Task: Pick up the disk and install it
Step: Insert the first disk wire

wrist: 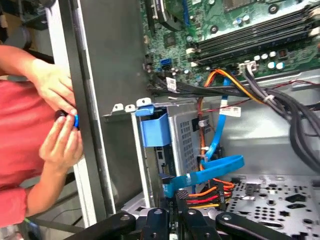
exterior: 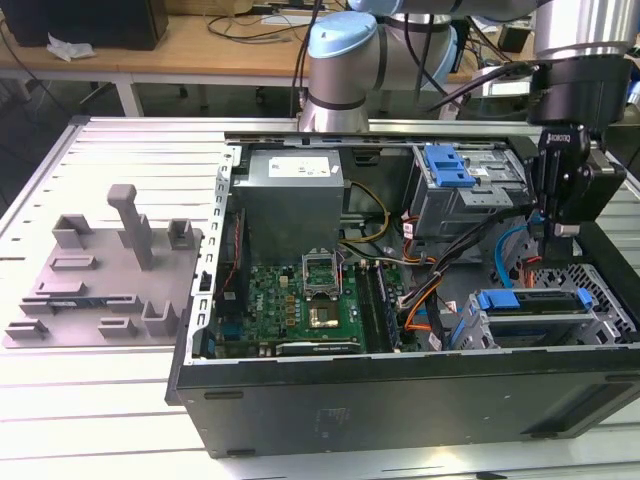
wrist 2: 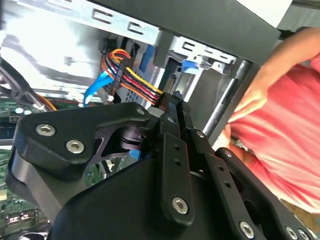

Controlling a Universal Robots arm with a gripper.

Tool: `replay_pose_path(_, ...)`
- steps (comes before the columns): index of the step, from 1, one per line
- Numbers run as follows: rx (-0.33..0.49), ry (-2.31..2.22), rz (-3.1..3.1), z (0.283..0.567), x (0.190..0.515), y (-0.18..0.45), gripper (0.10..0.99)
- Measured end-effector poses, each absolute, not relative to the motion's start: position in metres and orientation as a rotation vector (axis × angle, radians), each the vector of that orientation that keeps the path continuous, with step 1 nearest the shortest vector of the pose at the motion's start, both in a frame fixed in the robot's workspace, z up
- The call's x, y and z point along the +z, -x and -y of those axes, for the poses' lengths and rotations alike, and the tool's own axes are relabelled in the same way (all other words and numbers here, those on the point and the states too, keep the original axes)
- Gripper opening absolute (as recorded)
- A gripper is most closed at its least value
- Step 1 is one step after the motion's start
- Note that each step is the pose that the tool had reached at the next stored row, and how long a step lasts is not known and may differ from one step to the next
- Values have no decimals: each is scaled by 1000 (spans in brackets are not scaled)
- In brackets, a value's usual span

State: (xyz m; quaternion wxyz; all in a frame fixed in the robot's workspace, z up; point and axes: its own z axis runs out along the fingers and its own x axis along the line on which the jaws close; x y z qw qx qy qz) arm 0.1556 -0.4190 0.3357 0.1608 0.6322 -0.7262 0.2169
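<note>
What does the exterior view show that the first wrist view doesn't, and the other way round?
The exterior view adds the grey slotted tray on its left and the arm's blue joint. The first wrist view adds a person's hands pinching a small blue piece outside the case wall. Both show the green motherboard and a blue cable.

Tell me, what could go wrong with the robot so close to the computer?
The gripper sits right by the wires; it might snag one or tug it loose. A person's hand is well beyond the case wall, away from the gripper, but could get bumped if it swings far that way.
</note>
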Motion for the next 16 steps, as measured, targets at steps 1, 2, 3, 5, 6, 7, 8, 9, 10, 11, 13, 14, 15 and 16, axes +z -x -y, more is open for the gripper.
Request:
replay_pose_path(1, 603, -1822, 2083, 419, 336, -155, 169)
replay_pose_path(2, 583, -1840, 2094, 419, 336, -155, 169)
replay_pose_path(3, 567, -1854, 2103, 419, 337, -155, 169)
replay_pose_path(5, 528, -1885, 2124, 419, 337, -155, 169)
replay_pose_path(6, 500, -1906, 2140, 420, 338, -154, 169)
replay_pose_path(7, 474, -1925, 2155, 420, 339, -154, 169)
replay_pose_path(8, 448, -1943, 2168, 421, 339, -153, 169)
replay_pose_path(9, 425, -1958, 2181, 421, 340, -153, 169)
replay_pose_path(10, 409, -1968, 2190, 422, 341, -153, 169)
replay_pose_path(11, 401, -1974, 2194, 424, 341, -153, 169)
replay_pose_path(13, 392, -1981, 2197, 442, 345, -151, 169)
replay_pose_path(14, 388, -1985, 2198, 443, 345, -151, 169)
replay_pose_path(15, 384, -1988, 2200, 444, 346, -151, 169)
replay_pose_path(16, 380, -1992, 2201, 445, 346, -151, 169)
